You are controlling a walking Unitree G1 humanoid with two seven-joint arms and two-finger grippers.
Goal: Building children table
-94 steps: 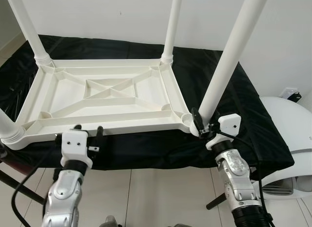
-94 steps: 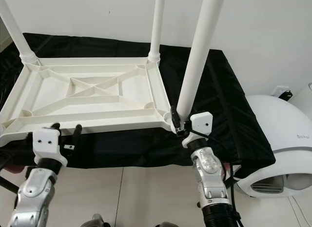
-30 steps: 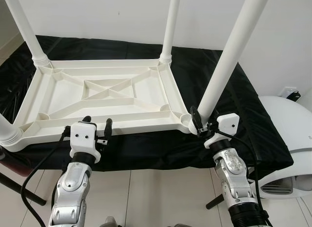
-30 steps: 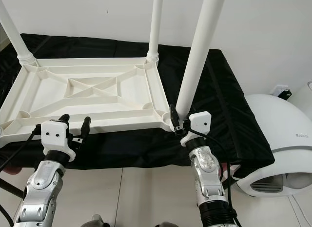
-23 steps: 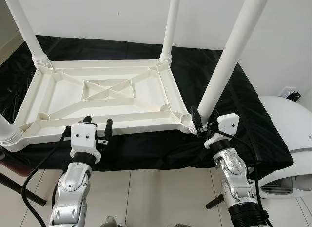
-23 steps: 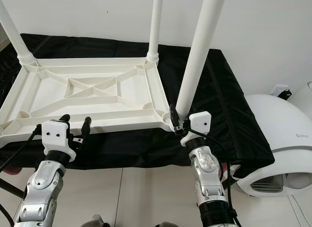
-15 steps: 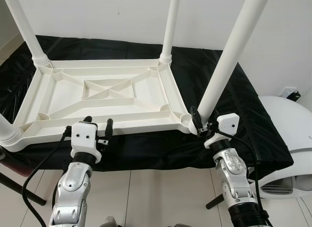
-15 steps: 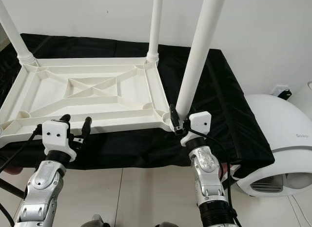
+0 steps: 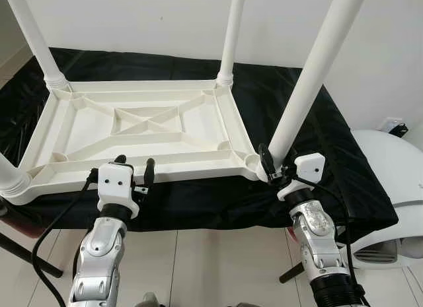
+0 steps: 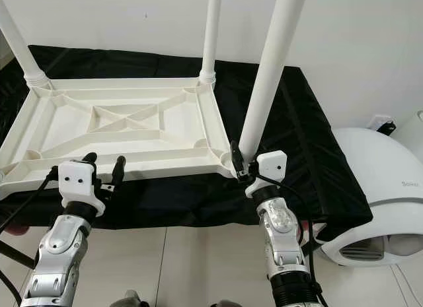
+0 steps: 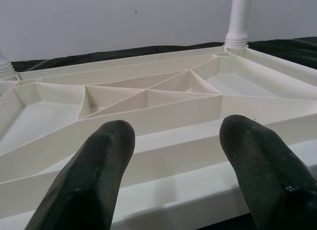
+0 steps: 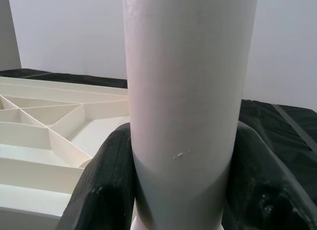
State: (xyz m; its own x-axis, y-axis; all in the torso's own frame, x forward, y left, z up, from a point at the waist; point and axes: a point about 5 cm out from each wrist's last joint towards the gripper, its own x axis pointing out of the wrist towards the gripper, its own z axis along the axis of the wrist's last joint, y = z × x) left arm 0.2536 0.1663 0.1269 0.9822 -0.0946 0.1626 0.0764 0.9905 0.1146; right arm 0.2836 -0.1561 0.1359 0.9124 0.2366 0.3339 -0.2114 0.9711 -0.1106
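A white plastic children's table top (image 9: pixel 139 132) lies upside down on a black-draped bench, its ribbed underside facing up. White legs stand at the far left corner (image 9: pixel 36 39), the far right corner (image 9: pixel 231 36) and the near left corner (image 9: pixel 8 178). My right gripper (image 9: pixel 269 167) is shut on the near right leg (image 9: pixel 310 76), low down by its socket; in the right wrist view both fingers (image 12: pixel 106 185) hug the leg (image 12: pixel 185 101). My left gripper (image 9: pixel 134 167) is open at the top's near rim (image 11: pixel 163 156), its fingers (image 11: pixel 94 175) held apart just in front of it.
A black cloth (image 9: pixel 317 142) covers the bench and hangs over its front edge. A white rounded appliance (image 9: pixel 390 188) stands on the floor at the right. A white wall rises close behind. Pale floor tiles (image 9: pixel 205 261) lie under my arms.
My left gripper has moved right along the near rim and a little closer to it. My right gripper keeps its hold on the near right leg.
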